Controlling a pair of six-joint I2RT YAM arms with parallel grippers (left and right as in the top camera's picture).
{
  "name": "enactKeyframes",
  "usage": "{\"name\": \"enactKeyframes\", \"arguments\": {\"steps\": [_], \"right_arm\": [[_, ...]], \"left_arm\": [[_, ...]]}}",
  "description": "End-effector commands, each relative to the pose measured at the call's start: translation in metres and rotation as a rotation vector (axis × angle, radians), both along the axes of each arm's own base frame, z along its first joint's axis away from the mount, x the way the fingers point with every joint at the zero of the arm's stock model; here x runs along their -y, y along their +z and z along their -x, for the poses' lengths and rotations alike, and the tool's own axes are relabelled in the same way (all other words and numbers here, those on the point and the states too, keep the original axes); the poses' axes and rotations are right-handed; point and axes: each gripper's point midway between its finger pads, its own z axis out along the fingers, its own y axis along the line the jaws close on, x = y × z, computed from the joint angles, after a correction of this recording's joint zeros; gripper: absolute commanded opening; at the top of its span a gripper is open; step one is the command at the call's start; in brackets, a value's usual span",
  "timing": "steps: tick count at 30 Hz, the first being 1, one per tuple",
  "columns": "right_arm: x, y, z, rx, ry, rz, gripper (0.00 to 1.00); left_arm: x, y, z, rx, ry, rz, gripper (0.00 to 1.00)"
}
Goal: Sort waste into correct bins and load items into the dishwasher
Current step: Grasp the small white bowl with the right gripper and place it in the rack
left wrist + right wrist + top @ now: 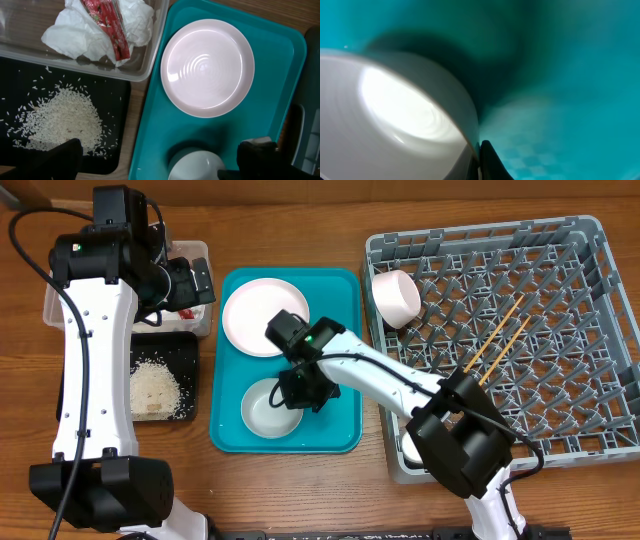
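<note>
Showing right end effector (303, 387) finger (489, 161) against bowl (395, 100) rim: wrist view only.

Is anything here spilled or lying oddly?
Rice lies scattered loose across the black tray, stray grains away from the heap. In the rack, the pink cup lies tipped on its side rather than upright.
</note>
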Motion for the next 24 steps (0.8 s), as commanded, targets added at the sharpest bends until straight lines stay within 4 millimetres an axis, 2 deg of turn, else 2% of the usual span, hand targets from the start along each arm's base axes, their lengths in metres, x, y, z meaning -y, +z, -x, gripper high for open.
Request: {"name": "enactKeyframes", "arguments": {"steps": [1, 3, 4, 5, 7, 9, 11, 12, 15, 18, 24], "right_arm": [[0.009, 0.025, -0.026, 0.079, -0.051, 0.007, 0.04], [0.030, 0.051, -0.043, 0.174, -0.084, 0.066, 0.04], [0.062, 0.088, -0.062, 0.301, -0.146, 0.155, 0.04], [0.072, 0.099, -0.067, 0.343, -0.172, 0.187, 0.04], [0.126, 0.153, -0.085, 0.558, -0.299, 0.346, 0.04], [0.170, 0.195, -0.090, 0.735, -0.415, 0.494, 0.04], [0.202, 0.221, -0.089, 0.852, -0.493, 0.625, 0.04], [0.214, 0.228, -0.087, 0.886, -0.481, 0.697, 0.04], [0.229, 0.224, -0.087, 0.925, -0.436, 0.830, 0.04], [0.245, 0.211, -0.083, 0.974, -0.406, 0.967, 0.04], [0.267, 0.181, -0.070, 1.034, -0.360, 1.124, 0.04]], "left_arm": [[0.001, 0.006, -0.003, 0.021, -0.002, -0.007, 1.00], [0.001, 0.006, -0.003, 0.020, -0.002, -0.007, 1.00], [0.001, 0.006, -0.003, 0.021, -0.002, -0.007, 1.00], [0.001, 0.006, -0.003, 0.021, -0.002, -0.007, 1.00], [0.001, 0.006, -0.003, 0.021, -0.002, -0.007, 1.00], [0.001, 0.006, -0.003, 0.021, -0.002, -0.007, 1.00], [0.001, 0.006, -0.003, 0.021, -0.002, -0.007, 1.00], [0.001, 0.006, -0.003, 0.021, -0.002, -0.007, 1.00], [0.001, 0.006, -0.003, 0.021, -0.002, -0.007, 1.00], [0.001, 0.006, -0.003, 0.021, -0.002, -0.007, 1.00], [0.001, 0.006, -0.003, 0.021, -0.002, -0.007, 1.00]]}}
